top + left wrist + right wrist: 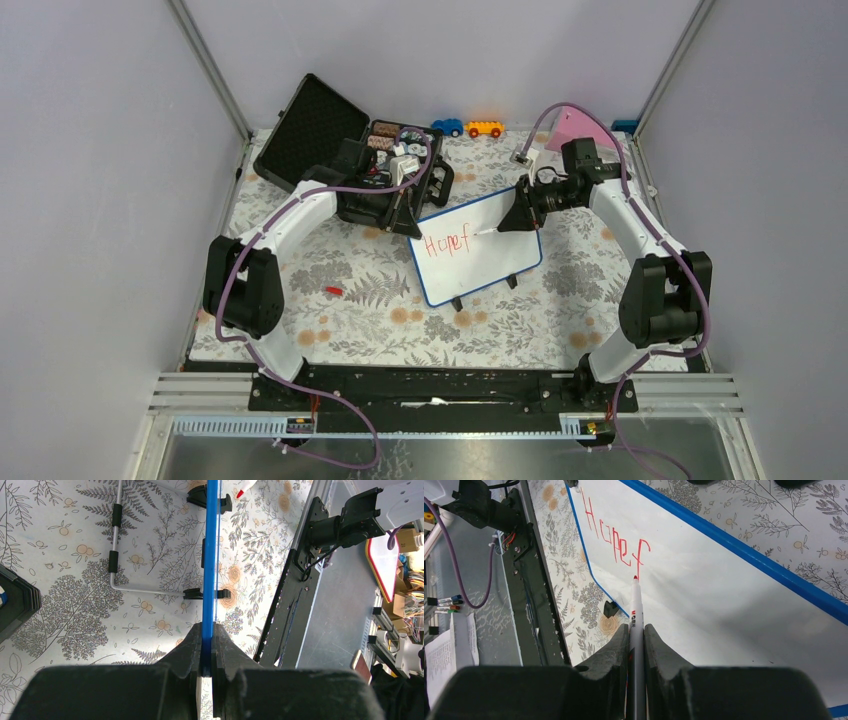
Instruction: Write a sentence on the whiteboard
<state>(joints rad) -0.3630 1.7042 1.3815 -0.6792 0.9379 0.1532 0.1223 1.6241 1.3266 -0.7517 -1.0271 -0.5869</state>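
The whiteboard (490,262) stands tilted on two black feet in the middle of the flowered cloth. Red letters of the sentence (447,243) read "Hope f" along its top left; the right wrist view shows the same letters (616,535). My left gripper (408,226) is shut on the board's upper left corner, and its wrist view shows the thin blue frame (210,555) pinched between the jaws (208,630). My right gripper (636,630) is shut on a white marker (636,611). The marker's red tip is held just off the whiteboard (724,605) near the "f".
An open black case (330,140) full of small items lies behind the left arm. A blue toy car (447,127), an orange one (484,128) and a pink object (570,130) sit at the back edge. A small red cap (333,290) lies on the cloth.
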